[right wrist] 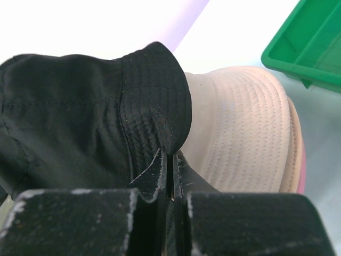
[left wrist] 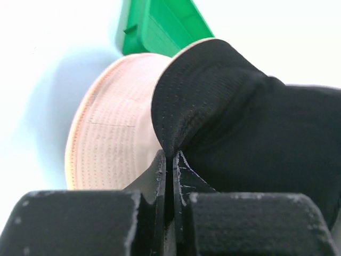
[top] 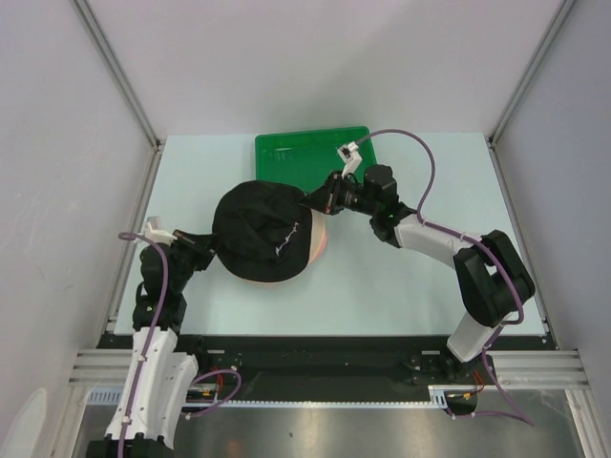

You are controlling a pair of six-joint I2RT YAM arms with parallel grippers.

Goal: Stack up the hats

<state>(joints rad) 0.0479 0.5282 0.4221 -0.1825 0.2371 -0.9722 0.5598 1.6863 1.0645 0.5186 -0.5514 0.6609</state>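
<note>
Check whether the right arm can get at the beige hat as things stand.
Probably not without letting go first. The right gripper is shut on the black hat at its brim, and that hat drapes over most of the beige hat; only part of its brim shows.

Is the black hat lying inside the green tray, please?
No, the black hat sits over the beige hat, outside the near edge of the tray.

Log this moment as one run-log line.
step: stacking | left claw: shut on black hat brim | right claw: shut on opposite brim | black hat: over beige hat | green tray: beyond hats
</note>
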